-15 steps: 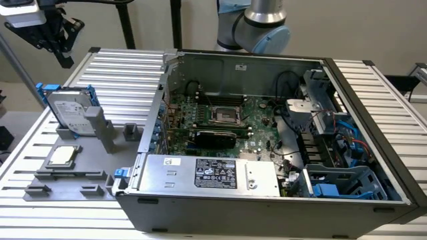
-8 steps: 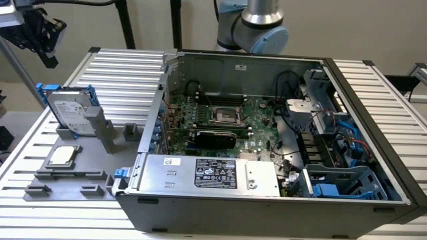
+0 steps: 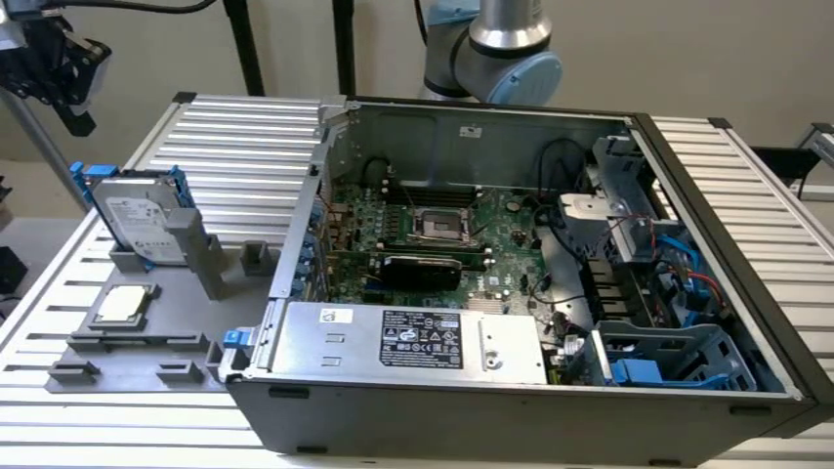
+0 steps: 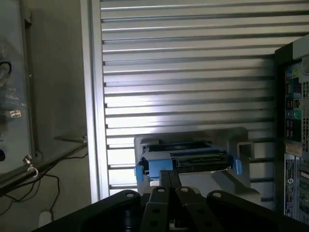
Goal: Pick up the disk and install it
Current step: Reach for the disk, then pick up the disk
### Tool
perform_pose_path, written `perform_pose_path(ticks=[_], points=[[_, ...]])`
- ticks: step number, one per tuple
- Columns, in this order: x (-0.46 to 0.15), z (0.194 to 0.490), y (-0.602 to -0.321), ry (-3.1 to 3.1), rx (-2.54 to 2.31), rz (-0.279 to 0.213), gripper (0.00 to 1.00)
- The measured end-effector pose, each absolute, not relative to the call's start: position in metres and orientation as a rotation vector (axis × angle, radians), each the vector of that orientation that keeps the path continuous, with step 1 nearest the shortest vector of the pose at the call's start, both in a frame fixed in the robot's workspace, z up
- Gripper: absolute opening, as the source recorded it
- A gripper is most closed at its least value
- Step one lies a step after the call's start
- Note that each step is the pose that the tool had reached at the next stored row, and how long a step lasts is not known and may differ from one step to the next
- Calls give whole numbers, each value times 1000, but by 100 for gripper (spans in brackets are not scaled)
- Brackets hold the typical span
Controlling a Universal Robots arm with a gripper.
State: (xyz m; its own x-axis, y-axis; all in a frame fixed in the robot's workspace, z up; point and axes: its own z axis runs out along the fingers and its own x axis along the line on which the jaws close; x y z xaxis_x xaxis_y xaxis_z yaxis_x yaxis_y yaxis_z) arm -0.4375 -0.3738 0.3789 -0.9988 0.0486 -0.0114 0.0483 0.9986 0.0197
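While the pincer hangs shut and empty above the disk, descending could topple it from its stand.

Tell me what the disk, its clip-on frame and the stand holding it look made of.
The disk looks metal: dull silver-grey sheen, white paper-like label. Its frame looks plastic: uniform bright blue, moulded tabs. The stand is matte grey, probably plastic, though painted metal is possible.

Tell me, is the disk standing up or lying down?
Standing up. The disk sits on its edge in the grey holder, beside the open computer case.
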Motion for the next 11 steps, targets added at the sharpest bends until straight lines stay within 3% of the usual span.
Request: perform_pose_path(ticks=[11], points=[[-439, 379, -374, 3129, 71, 29, 11]])
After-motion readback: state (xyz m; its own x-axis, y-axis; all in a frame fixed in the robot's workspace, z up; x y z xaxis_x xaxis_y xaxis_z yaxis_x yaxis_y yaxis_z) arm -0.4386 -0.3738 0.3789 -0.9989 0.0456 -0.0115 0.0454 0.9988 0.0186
